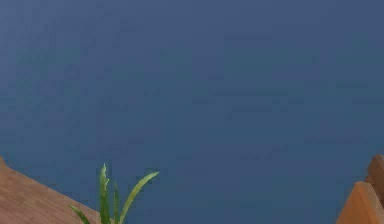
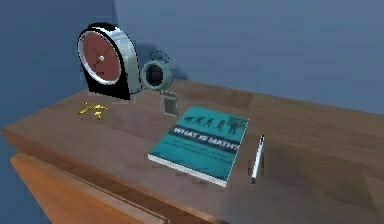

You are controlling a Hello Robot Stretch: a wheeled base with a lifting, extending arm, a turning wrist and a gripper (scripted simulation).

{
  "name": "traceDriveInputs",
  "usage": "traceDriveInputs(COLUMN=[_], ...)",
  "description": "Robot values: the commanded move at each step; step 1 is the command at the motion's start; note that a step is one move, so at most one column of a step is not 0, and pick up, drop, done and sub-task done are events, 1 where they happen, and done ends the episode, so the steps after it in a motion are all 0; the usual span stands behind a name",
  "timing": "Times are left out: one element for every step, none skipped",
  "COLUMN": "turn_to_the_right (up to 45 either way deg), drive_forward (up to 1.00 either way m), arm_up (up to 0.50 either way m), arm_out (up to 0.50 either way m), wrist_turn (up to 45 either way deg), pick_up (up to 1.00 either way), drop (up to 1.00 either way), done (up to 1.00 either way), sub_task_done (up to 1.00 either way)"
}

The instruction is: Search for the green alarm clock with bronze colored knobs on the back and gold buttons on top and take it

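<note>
A rounded clock (image 2: 105, 62) with a red dial, a white rim and a dark body stands upright at the back left of a wooden top (image 2: 310, 140) in the arm side view. Its colours are red, white and black, not green. Just right of it stands a small round grey object (image 2: 157, 73) with a small tag hanging below it.
On the same top lie a small gold bunch of keys (image 2: 94, 109), a teal book (image 2: 200, 143) and a pen (image 2: 257, 158). A blue wall (image 2: 280, 40) rises behind. In the forward view, green plant leaves (image 1: 112, 195) stand between a wooden surface (image 1: 30, 200) and a wooden piece (image 1: 365, 200).
</note>
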Motion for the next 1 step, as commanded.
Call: traceDriveInputs(turn_to_the_right=[0.0], drive_forward=[0.00], arm_up=[0.38], arm_out=[0.00], wrist_turn=[0.0], pick_up=[0.00], drop=[0.00], done=[0.00], sub_task_done=[0.00])
